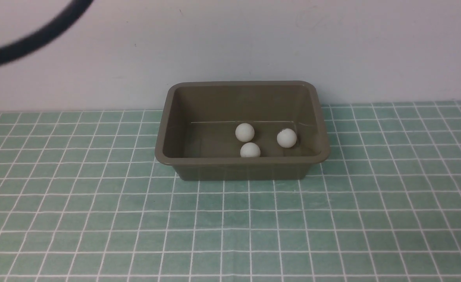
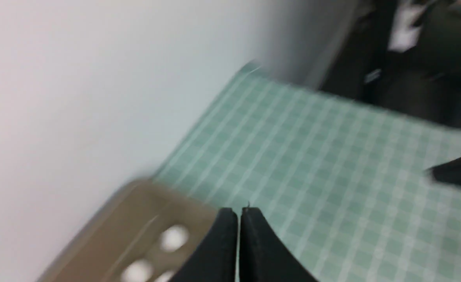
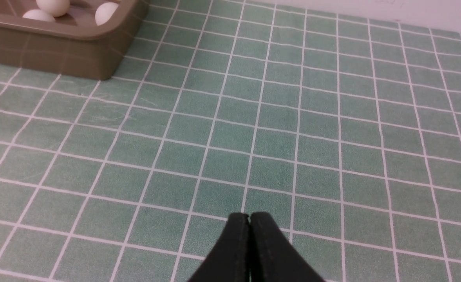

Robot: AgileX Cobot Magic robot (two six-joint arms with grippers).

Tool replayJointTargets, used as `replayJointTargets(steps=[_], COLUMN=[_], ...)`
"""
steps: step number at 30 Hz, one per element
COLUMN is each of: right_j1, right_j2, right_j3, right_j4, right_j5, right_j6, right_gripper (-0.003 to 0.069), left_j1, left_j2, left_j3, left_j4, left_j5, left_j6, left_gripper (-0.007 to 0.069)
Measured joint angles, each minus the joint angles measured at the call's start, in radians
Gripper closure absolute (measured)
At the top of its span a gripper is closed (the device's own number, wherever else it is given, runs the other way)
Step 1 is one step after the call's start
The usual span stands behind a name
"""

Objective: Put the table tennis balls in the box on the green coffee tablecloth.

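Three white table tennis balls lie inside the olive-brown box [image 1: 163, 133]: one [image 1: 244, 132] mid-floor, one [image 1: 250, 150] against the near wall, one [image 1: 286, 138] with a dark mark to the right. The box stands on the green coffee tablecloth [image 1: 230, 227] by the back wall. Neither gripper shows in the front view. In the blurred left wrist view my left gripper [image 2: 239, 213] is shut and empty, beside the box [image 2: 136, 219], where the balls [image 2: 173, 237] show as pale blobs. My right gripper [image 3: 249, 217] is shut and empty over bare cloth, well away from the box [image 3: 77, 47] and its balls [image 3: 105, 12].
A pale wall [image 1: 230, 47] rises right behind the box. A black cable [image 1: 38, 37] loops across the upper left of the front view. Dark equipment [image 2: 410, 58] stands past the cloth's far edge in the left wrist view.
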Motion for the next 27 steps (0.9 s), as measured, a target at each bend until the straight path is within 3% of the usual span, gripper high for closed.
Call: replayJointTargets(steps=[6,11,17,27], right_j1=[0.000,0.000,0.000,0.000], right_j2=[0.000,0.000,0.000,0.000], right_j3=[0.000,0.000,0.000,0.000], right_j4=[0.000,0.000,0.000,0.000], right_j5=[0.000,0.000,0.000,0.000], right_j6=[0.008,0.008,0.008,0.008], right_gripper=[0.0676,0.0676,0.0676,0.0676], left_j1=[0.055,0.270,0.422,0.446], left_j2=[-0.311,-0.621,-0.879,-1.185], left_j3=[0.350,0.828,1.289,1.800], left_j4=[0.323,0.499,0.567,0.569], left_j5=[-0.261,-0.509,-0.634,-0.791], left_j6=[-0.174,-0.436,-0.607,-0.707], left_gripper=[0.0629,0.0629,0.0629,0.0629])
